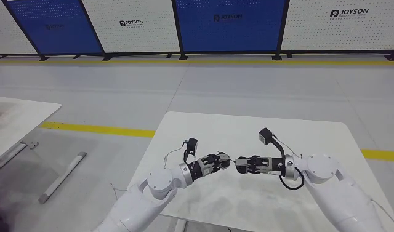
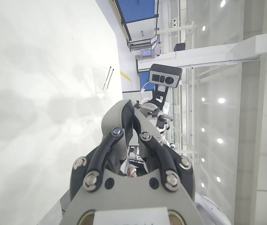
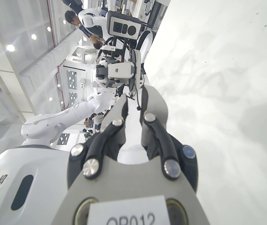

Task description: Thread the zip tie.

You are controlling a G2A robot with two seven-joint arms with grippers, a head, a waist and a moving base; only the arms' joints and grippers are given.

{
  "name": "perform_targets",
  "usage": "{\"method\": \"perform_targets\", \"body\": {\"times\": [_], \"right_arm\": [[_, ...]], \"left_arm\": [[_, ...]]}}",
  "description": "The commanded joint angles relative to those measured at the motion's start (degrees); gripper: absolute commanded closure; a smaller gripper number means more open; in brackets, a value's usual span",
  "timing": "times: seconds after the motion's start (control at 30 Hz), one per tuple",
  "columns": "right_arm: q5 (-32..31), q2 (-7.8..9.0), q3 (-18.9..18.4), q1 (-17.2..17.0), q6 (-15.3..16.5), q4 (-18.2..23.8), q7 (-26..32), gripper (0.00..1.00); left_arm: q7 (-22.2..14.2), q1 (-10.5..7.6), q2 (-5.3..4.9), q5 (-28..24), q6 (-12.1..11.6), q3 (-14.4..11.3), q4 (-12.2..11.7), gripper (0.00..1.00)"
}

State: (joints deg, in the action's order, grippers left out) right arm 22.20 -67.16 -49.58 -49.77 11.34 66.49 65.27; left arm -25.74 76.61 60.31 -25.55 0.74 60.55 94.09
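Left gripper (image 2: 133, 112), its fingers pressed together on a black zip tie (image 3: 137, 101), hangs above the middle of the white table (image 1: 258, 127). Facing it tip to tip, the right gripper (image 3: 134, 97) has its fingers apart, and the tie's free end sits between them. Two spare zip ties (image 2: 107, 78) lie side by side near a table edge.
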Motion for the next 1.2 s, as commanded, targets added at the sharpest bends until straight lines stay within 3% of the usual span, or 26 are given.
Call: {"method": "perform_targets", "body": {"times": [0.0, 0.23, 0.5, 0.97, 1.07, 1.17], "right_arm": [[-0.09, 0.17, -0.54, -0.41, -0.1, 0.38, -0.1, 0.0], [-0.12, 1.0, -3.44, -2.46, -0.28, 2.15, -1.59, 0.0], [-0.66, 2.03, -7.12, -5.59, -1.15, 4.84, -5.39, 0.0], [-0.66, 2.03, -7.12, -5.59, -1.15, 4.84, -5.39, 0.0], [-0.66, 2.03, -7.12, -5.59, -1.15, 4.84, -5.39, 0.0], [-0.66, 2.03, -7.12, -5.59, -1.15, 4.84, -5.39, 0.0]], "left_arm": [[0.04, 0.11, 0.01, 0.11, -0.01, 0.05, 0.15, 1.0], [2.46, 0.65, 0.1, 1.66, 0.1, 0.31, 0.73, 1.0], [14.64, 0.07, 1.18, 8.71, -0.93, -2.23, -0.2, 1.0], [15.42, 0.17, 1.24, 8.84, -0.93, -2.0, -0.45, 1.0], [14.74, 0.8, 1.31, 3.96, 0.81, -0.63, -0.44, 1.0], [12.04, 1.54, 0.92, -0.16, 3.14, 2.33, -0.27, 1.0]]}}
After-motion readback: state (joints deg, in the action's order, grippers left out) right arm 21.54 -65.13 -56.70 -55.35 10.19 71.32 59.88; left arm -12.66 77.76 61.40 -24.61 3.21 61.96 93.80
